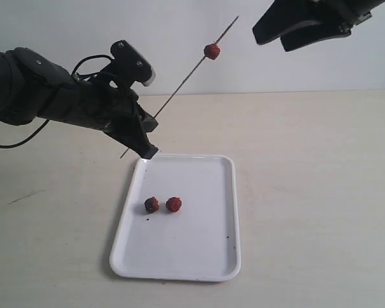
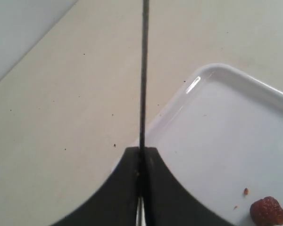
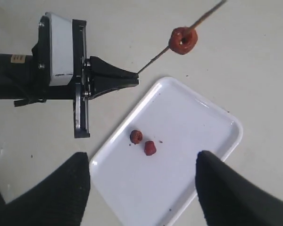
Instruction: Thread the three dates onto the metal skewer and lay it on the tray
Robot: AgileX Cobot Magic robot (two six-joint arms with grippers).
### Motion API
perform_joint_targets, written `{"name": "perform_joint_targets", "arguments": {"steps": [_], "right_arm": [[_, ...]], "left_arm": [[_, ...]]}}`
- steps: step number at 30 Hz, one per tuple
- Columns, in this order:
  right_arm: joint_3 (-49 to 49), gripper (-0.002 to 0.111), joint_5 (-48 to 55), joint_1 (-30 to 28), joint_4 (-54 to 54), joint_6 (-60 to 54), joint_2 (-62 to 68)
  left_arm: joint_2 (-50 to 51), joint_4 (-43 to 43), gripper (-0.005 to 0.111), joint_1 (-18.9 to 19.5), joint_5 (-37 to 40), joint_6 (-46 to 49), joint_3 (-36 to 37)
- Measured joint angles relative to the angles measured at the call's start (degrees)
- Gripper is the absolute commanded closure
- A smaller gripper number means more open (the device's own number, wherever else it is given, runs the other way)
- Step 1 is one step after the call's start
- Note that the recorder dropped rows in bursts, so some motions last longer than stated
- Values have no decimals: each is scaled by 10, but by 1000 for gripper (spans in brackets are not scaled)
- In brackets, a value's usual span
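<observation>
My left gripper [image 1: 147, 150] [image 2: 142, 151] is shut on the lower part of the metal skewer [image 1: 179, 86] [image 2: 144, 70], just above the tray's far left corner. The thin dark rod slants up to the right. One red-brown date [image 1: 211, 51] [image 3: 182, 40] is threaded near its upper end. Two more dates lie side by side on the white tray [image 1: 192, 250] [image 3: 193, 122]: a darker one [image 1: 152, 205] [image 3: 136, 136] and a redder one [image 1: 174, 204] [image 3: 150, 148]. My right gripper [image 1: 289, 35] [image 3: 142, 159] hangs high at the upper right, open and empty, apart from the skewer.
The tray lies on a pale beige tabletop [image 1: 321, 192] with a white wall [image 1: 179, 25] behind it. The left arm's black body and cable [image 1: 45, 96] stretch across the left side. Small dark crumbs dot the tray.
</observation>
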Motion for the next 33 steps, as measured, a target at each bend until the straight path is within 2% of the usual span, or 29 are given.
{"name": "perform_joint_targets", "arguments": {"steps": [4,8,12,17,22,33], "right_arm": [[77,48,-96,6,38,-30,-35],[168,48,-199,6,133,-131,-70],[263,48,-247,6,283,-289,-76],[346,48,-232,6,499,-529,-76],[361,48,-204,6,540,-611,-74],[323,48,-240,6,552,-625,-57]], "left_arm": [[-6,0,107,0,17,-14,0],[-17,-1,107,0,36,-18,0],[-28,-2,107,0,45,-25,0],[-29,-2,107,0,51,-30,0],[-29,-13,107,0,62,-32,0],[-29,-29,107,0,114,-32,0]]}}
